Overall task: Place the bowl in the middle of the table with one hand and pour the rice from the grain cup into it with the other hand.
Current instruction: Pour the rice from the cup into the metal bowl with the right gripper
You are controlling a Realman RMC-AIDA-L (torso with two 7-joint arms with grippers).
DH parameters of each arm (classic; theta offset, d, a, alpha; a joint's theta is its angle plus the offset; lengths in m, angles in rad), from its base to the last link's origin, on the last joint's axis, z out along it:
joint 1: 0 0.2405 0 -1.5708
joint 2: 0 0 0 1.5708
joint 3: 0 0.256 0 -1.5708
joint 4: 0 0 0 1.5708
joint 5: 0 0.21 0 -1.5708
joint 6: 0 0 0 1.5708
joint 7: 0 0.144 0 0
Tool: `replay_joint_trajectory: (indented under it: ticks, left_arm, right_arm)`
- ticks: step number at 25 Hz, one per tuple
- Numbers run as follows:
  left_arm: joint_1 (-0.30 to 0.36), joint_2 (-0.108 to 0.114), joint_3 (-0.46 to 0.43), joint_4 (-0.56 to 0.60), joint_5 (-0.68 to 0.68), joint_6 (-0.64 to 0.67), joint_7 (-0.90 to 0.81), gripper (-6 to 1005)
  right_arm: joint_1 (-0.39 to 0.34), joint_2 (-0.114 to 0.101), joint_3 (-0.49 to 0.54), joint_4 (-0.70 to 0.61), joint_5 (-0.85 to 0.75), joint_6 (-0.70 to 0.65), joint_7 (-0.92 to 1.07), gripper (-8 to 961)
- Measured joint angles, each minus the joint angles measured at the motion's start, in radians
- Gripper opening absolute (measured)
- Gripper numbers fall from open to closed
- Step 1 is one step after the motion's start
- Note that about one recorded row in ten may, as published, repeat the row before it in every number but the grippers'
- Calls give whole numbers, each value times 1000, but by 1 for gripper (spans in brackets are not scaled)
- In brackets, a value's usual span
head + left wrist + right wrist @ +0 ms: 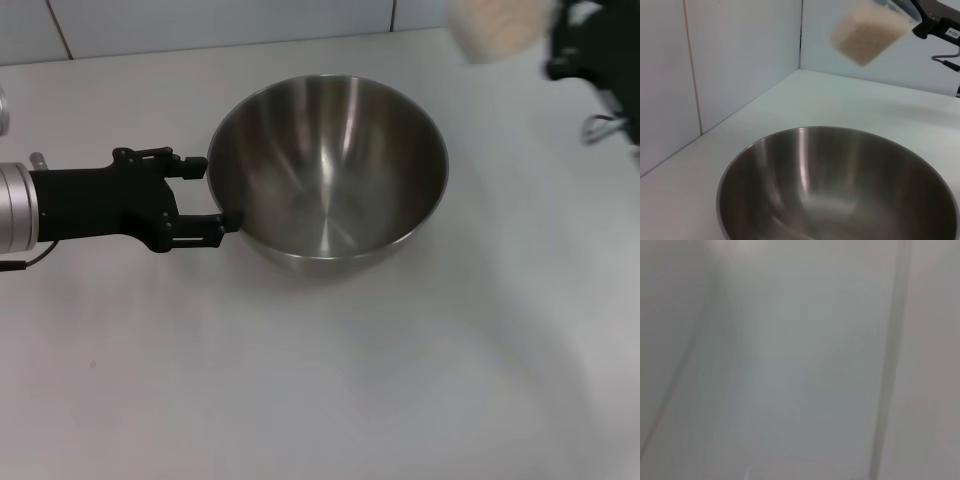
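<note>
The steel bowl [330,170] stands upright on the white table [300,390], near its middle, and looks empty inside. My left gripper [212,195] is open, its two black fingers spread beside the bowl's left wall, close to the rim. The left wrist view looks into the bowl [840,185]. My right gripper [565,45] is raised at the far right, shut on the clear grain cup [495,25]. The cup is tilted and full of pale rice [865,35]. It hangs in the air beyond the bowl's far right, held by the right gripper [922,17]. The right wrist view shows only blurred white surface.
A white tiled wall [200,20] runs along the table's far edge, and the left wrist view shows a wall corner [801,35]. A dark cable [600,125] hangs by the right arm. A metal object [3,110] sits at the left edge.
</note>
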Motion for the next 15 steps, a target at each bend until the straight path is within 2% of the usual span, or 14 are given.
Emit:
replay_joint_trajectory:
  ticks: [2, 3, 4, 5, 6, 7, 8, 9, 10, 13, 15]
  left_arm:
    - [-1, 0, 3, 1, 0, -1, -1, 805]
    - [-2, 0, 5, 1, 0, 0, -1, 805]
    - [-2, 0, 5, 1, 0, 0, -1, 805]
    - [-3, 0, 5, 1, 0, 0, -1, 805]
    - [-5, 0, 5, 1, 0, 0, -1, 805]
    - [-5, 0, 5, 1, 0, 0, -1, 805]
    - [-6, 0, 5, 1, 0, 0, -1, 805]
    - [-6, 0, 5, 1, 0, 0, -1, 805]
    - [-7, 0, 5, 1, 0, 0, -1, 805]
    - [-9, 1, 5, -1, 0, -1, -1, 805]
    - [-9, 1, 5, -3, 0, -1, -1, 805]
  right_arm:
    - [28, 1, -15, 81, 0, 17, -256, 6]
    - [53, 2, -15, 179, 0, 49, -546, 6]
    - [53, 2, -15, 179, 0, 49, -546, 6]
    - [64, 2, -12, 226, 1, 68, -706, 7]
    - [80, 3, -12, 295, 1, 99, -963, 7]
    - [80, 3, -12, 295, 1, 99, -963, 8]
    - [89, 5, -16, 350, 1, 123, -1210, 8]
    - [91, 6, -18, 368, -1, 131, -1300, 8]
    - [91, 6, -18, 368, -1, 131, -1300, 9]
    - [87, 8, -18, 390, -71, 137, -1571, 10]
    - [83, 8, -15, 389, -100, 136, -1627, 11]
